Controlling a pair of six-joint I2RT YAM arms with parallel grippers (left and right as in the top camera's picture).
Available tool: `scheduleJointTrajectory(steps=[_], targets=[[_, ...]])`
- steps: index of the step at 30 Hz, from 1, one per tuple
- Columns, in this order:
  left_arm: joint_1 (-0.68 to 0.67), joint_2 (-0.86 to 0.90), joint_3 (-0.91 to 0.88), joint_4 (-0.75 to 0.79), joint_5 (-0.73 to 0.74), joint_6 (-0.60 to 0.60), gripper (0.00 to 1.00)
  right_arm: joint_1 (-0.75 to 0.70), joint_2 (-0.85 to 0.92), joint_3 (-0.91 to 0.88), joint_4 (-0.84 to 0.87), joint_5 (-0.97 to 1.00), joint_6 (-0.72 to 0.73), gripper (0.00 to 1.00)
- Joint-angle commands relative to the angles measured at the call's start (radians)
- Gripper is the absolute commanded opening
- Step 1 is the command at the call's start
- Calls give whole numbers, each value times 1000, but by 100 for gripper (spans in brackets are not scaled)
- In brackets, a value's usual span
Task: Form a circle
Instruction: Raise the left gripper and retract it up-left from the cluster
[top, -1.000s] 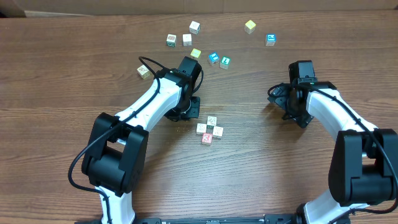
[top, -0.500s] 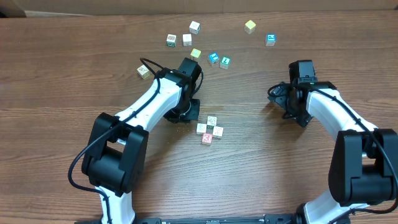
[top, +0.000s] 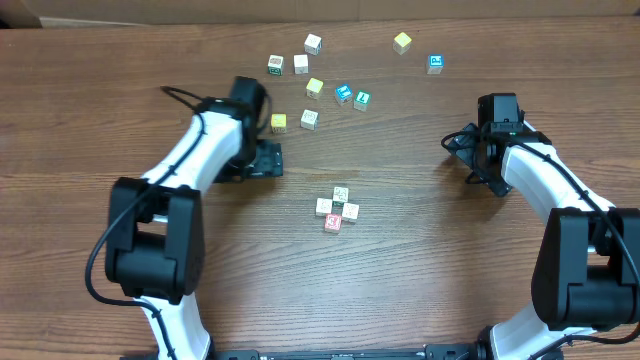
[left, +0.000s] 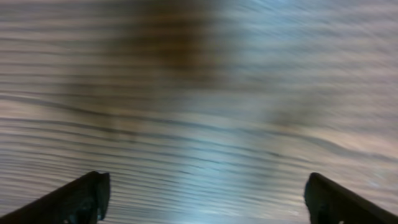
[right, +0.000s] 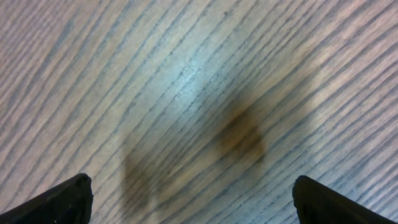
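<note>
- the left tool (left: 208, 200) is spread wide and holds nothing; its two dark fingertips (left: 84, 198) sit at the lower corners of the blurred left wrist view, with only bench (top: 100, 60) wood between them.
- from overhead it hangs left of centre, just near of a yellow cube (top: 279, 122) and a white cube (top: 309, 118), apart from both.
- the right tool (right: 199, 202) is also fully spread and empty, over bare wood grain at the right, well apart from every cube.
- the circle (top: 337, 208) is a tight clump of four cubes mid-bench, between the arms and nearer than both tools.
- its nearest cube, the red-faced cube (top: 333, 222), touches its neighbours.
- a blue-faced cube (top: 343, 93) lies among loose cubes on the far side.
</note>
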Motion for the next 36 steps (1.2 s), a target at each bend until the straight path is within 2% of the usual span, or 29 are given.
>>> scheduleJointTrajectory(steps=[1, 36], targets=[[48, 10, -10, 1, -39, -6, 99, -2, 3, -6, 8, 27, 6, 100], [74, 10, -10, 20, -39, -6, 100, -2, 3, -6, 8, 27, 6, 100]])
